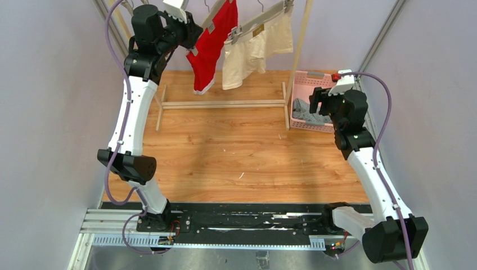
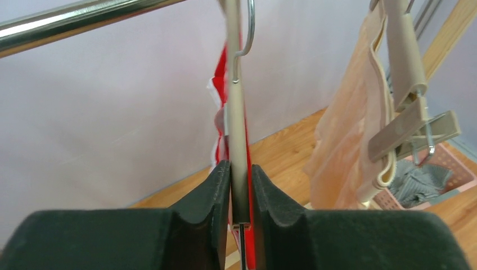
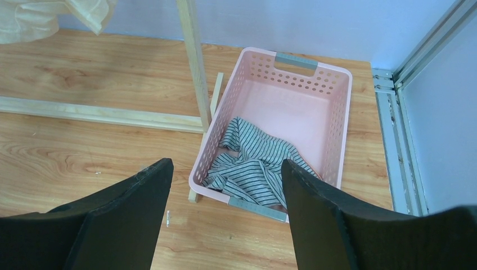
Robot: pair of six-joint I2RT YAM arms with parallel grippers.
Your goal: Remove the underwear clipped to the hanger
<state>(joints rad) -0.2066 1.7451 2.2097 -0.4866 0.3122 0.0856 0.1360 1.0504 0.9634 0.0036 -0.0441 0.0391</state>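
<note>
One pair down, two to go. The grey striped briefs (image 3: pixel 256 169) are lying crumpled in the pink basket (image 3: pixel 337 118) at the far right, with nothing else in it. The red briefs (image 1: pixel 212 45) and cream briefs (image 1: pixel 253 53) are hanging clipped on the far rail (image 2: pixel 84 19). My left gripper (image 2: pixel 241 191) is pinching the red pair's beige hanger (image 2: pixel 237 124), jaws nearly together on its bar. My right gripper (image 3: pixel 226 164) is hovering over the basket, jaws wide apart and holding nothing.
</note>
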